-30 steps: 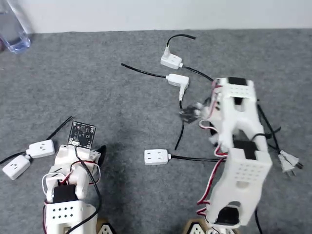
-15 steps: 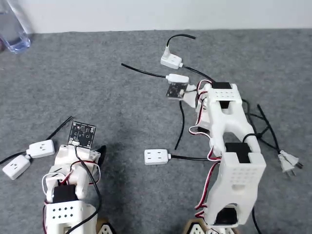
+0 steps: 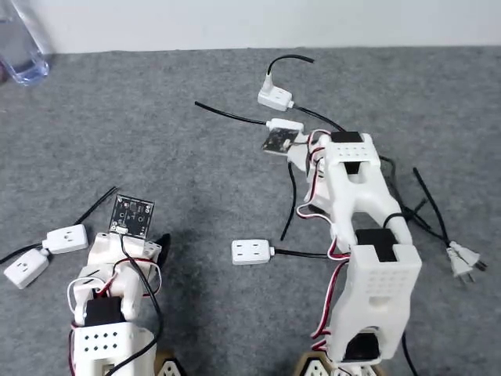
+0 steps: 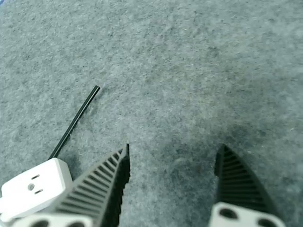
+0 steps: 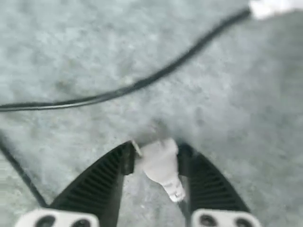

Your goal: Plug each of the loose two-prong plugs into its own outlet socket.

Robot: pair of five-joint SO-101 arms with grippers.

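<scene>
since a second ago the right arm had stretched forward over the grey felt mat (image 3: 156, 141), bringing the right gripper (image 5: 155, 148) up to the white two-prong plug (image 5: 160, 166) at the far side. its jaws were partly open around the plug's body, probably so it could be lifted and carried to the free outlet socket (image 3: 252, 251) lying nearer the arm bases. the left gripper (image 4: 174, 149) had not moved. it hung spread open over bare mat just beside another white socket (image 4: 32, 189), perhaps ready to steady it. a second loose plug (image 3: 466, 262) lay well apart. no brand, label or writing could be read.
</scene>
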